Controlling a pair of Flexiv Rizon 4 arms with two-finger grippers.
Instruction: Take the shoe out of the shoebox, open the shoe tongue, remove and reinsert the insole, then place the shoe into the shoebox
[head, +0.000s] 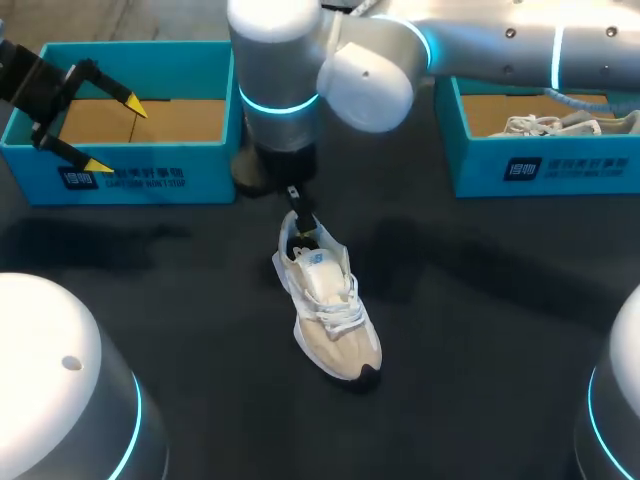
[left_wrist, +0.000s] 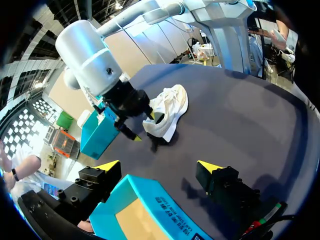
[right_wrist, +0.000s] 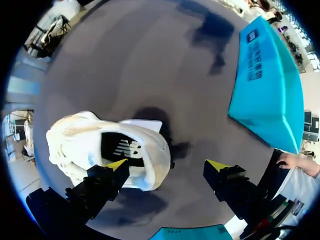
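The shoe (head: 325, 300) is set upright on the dark table (head: 480, 330), outside the empty shoebox (head: 130, 175) and near its printed front wall, with the heel turned toward that shoebox. The right gripper (right_wrist: 166, 164) is held at the heel. Its fingers are spread, one tip over the heel opening and the other over bare table. The left gripper (head: 115, 135) is held above the empty shoebox's open top, fingers spread, nothing gripped. A second shoebox (head: 540, 165), well apart from the empty one, is seen holding a white sneaker (head: 555, 125).
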